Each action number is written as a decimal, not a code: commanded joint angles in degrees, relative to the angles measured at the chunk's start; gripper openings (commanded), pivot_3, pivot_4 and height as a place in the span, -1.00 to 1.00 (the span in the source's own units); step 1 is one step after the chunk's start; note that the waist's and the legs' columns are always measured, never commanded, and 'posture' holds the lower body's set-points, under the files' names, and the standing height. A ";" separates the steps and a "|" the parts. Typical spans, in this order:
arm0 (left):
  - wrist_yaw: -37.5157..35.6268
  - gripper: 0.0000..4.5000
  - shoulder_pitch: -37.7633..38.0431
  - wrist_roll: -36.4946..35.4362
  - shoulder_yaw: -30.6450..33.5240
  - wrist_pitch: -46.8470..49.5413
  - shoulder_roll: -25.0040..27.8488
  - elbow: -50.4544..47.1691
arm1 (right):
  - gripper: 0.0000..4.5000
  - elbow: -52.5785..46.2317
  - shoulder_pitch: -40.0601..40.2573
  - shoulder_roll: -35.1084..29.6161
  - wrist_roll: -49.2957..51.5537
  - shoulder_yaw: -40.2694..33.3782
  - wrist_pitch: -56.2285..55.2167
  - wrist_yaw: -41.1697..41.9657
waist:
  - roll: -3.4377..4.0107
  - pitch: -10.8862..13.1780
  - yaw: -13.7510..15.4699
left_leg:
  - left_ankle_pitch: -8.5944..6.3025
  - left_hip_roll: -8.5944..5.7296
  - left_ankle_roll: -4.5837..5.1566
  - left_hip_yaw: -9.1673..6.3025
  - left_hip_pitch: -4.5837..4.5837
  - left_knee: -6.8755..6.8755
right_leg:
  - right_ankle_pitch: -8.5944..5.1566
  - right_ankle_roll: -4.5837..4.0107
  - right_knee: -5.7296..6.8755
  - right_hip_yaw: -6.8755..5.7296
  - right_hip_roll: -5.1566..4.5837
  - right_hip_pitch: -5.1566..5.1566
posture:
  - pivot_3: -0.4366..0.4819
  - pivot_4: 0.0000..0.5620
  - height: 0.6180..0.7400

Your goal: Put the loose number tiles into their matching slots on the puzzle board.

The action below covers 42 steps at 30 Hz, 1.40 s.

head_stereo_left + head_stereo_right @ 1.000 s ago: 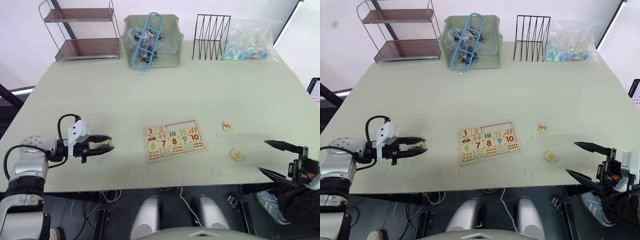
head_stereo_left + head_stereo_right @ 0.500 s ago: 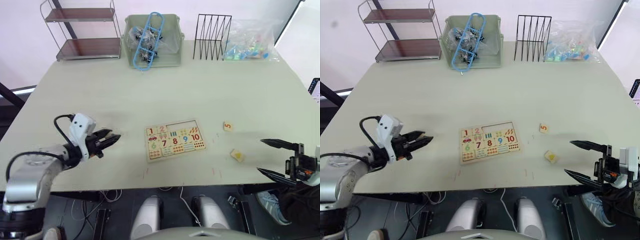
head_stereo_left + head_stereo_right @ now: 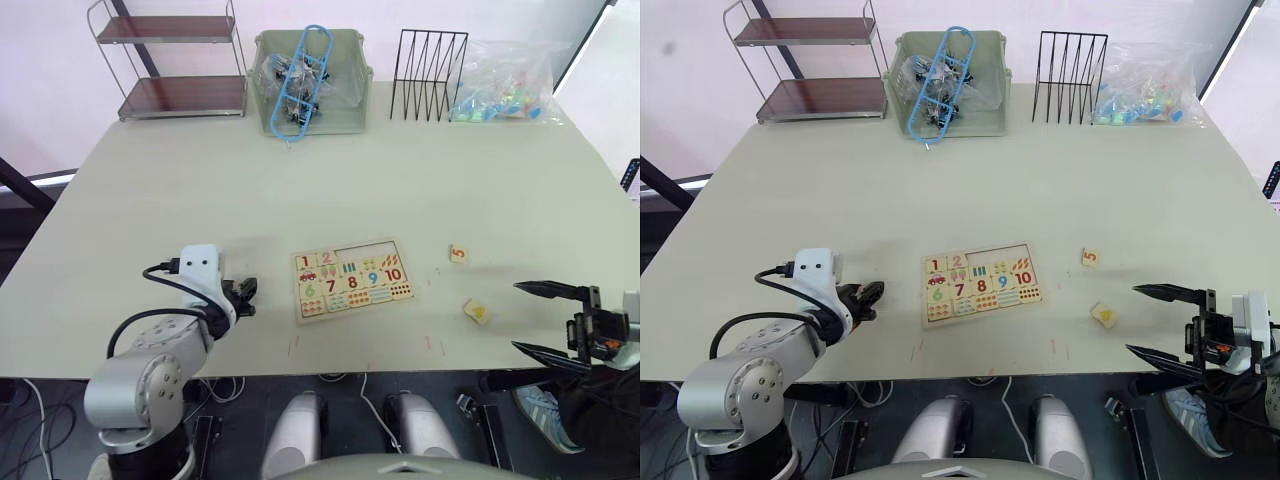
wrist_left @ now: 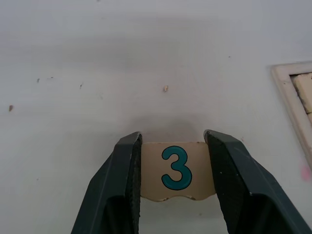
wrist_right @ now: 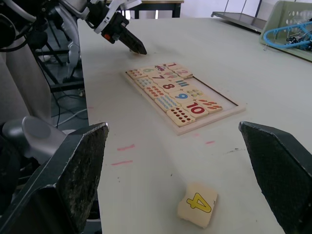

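The left gripper [image 4: 173, 168] is clamped on the 3 tile [image 4: 177, 170], one black finger against each side edge of the tile, its teal digit showing between them. It holds the tile low over the table [image 3: 300, 190], just off the left end of the puzzle board [image 3: 350, 279], whose rim corner [image 4: 287, 87] shows close by in the left wrist view.

The board lies near the middle of the front edge. Tiles 1 and 2 sit in its top row; the slots [image 3: 368, 250] to their right are bare wood.

The right gripper [image 3: 552, 322] hangs at the front right edge with its fingers spread wide, gripping nothing. The 4 tile [image 5: 197, 204] lies loose between them and the board, near the front edge; the 5 tile [image 3: 458, 254] lies further back, right of the board.

Along the back edge, a green bin [image 3: 352, 95] holds a blue hanger [image 3: 300, 75] and bagged dark items; a clear bag [image 3: 505, 80] at the back right corner holds colourful bits.
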 commanded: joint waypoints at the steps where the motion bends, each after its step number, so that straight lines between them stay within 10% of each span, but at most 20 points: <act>1: 3.37 -0.33 -0.42 3.40 -1.09 3.61 -1.80 -3.99 | 1.00 -1.26 0.49 -1.31 1.39 -1.09 -0.05 0.33 | 0.00 0.00 -0.11 | 0.00 -0.01 0.00 -0.01 0.00 0.00 | 0.00 0.00 0.00 0.00 0.01 0.00 | -0.05 -0.47 1.00; 8: 2.44 0.99 -1.95 4.79 -0.35 3.21 -4.99 -7.29 | 1.00 -1.46 0.90 -1.48 1.54 -1.28 0.11 0.32 | 0.00 0.00 -0.20 | 0.00 0.00 -0.01 -0.01 0.01 -0.01 | -0.01 -0.02 0.00 0.01 0.05 0.00 | -0.05 -0.47 1.00; 18: -8.42 0.99 -5.22 0.76 1.74 3.05 1.65 -12.14 | 1.00 -2.11 1.37 -0.50 1.15 -0.99 0.01 -0.39 | 0.00 0.00 -0.18 | 0.00 -0.01 -0.01 0.00 -0.01 0.00 | -0.01 -0.02 -0.01 0.02 0.04 0.00 | -0.05 -0.47 1.00; 27: -43.86 0.99 4.25 -6.18 4.10 -34.13 23.98 9.19 | 1.00 -2.49 1.24 0.90 0.64 -0.56 -0.60 -1.68 | 0.03 0.02 -0.30 | 0.00 0.04 -0.01 0.17 0.03 -0.03 | -0.15 -0.27 -0.03 0.02 0.04 -0.01 | -0.05 -0.47 1.00; 42: -87.83 0.99 0.39 -3.16 -4.88 -78.02 42.38 48.43 | 1.00 -3.96 2.44 2.18 0.61 -1.04 -1.30 -3.20 | 0.07 0.04 0.27 | 0.00 0.18 0.00 0.49 -0.01 -0.04 | -0.16 -0.27 -0.13 -0.02 -0.03 -0.05 | -0.05 -0.47 1.00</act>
